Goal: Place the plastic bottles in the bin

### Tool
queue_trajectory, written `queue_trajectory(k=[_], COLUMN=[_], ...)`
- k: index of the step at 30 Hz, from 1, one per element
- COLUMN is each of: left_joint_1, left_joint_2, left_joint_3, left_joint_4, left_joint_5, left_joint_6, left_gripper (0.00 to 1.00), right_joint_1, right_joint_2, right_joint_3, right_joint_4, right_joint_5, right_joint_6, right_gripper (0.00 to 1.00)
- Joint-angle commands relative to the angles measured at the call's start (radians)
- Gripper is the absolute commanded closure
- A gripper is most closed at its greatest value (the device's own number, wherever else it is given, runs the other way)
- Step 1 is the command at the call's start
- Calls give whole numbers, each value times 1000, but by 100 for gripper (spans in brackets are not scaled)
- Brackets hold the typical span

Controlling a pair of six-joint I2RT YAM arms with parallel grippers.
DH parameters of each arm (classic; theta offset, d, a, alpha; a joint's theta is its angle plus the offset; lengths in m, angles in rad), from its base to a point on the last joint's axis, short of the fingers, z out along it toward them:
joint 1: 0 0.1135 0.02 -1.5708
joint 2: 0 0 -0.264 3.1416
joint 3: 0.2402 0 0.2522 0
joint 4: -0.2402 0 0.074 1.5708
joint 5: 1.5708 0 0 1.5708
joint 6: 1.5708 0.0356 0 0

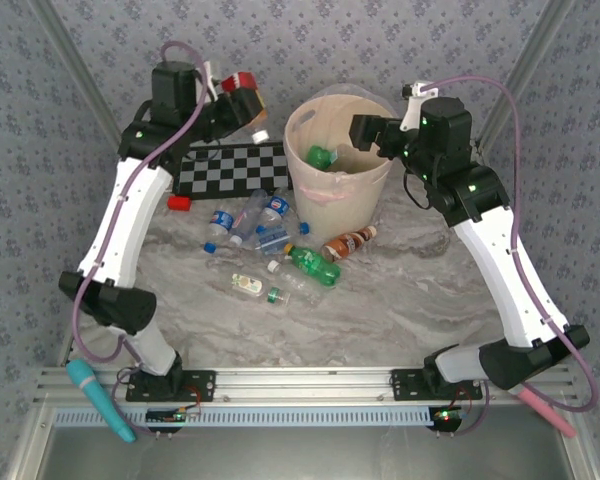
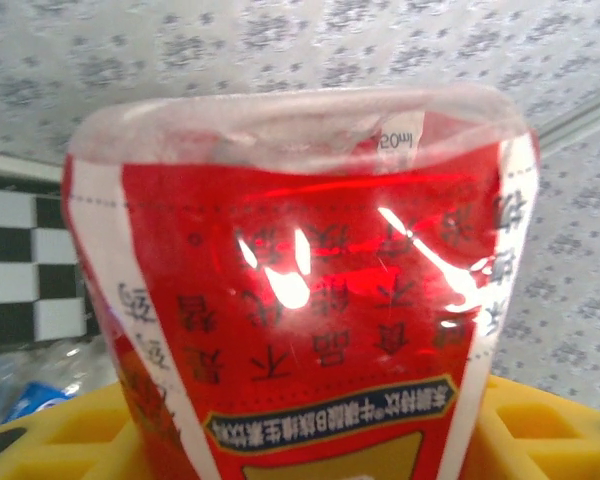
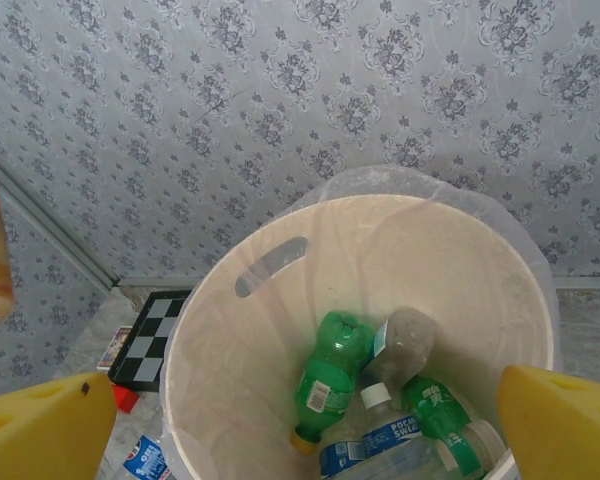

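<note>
The red-labelled bottle crowded my left wrist view, the cap end cut off. From above I saw the left gripper clamped on it, raised at the bin's 10 o'clock, its long axis roughly 12 to 6, white cap toward 6. On the table, at the bin's 7 o'clock, lay the loose bottles, the green bottle lying 10 to 4. My right gripper hung over the bin's 2 o'clock rim, fingers spread, empty
</note>
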Motion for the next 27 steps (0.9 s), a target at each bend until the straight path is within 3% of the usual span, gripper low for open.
queue_trajectory(k=[1, 13, 27], left_joint_1=[-38, -169, -193], left_joint_2=[74, 399, 460], left_joint_3=[133, 545, 568], left_joint_4=[56, 23, 51], left_joint_5=[64, 129, 137], left_joint_6=[-58, -172, -210], left_gripper=[44, 45, 44], right_joint_1=[-8, -13, -22], right_joint_2=[-12, -34, -78], right_joint_3=[2, -16, -48], right_joint_4=[18, 9, 0], right_joint_5=[20, 43, 76], right_joint_6=[-11, 0, -2], right_gripper=[0, 0, 0])
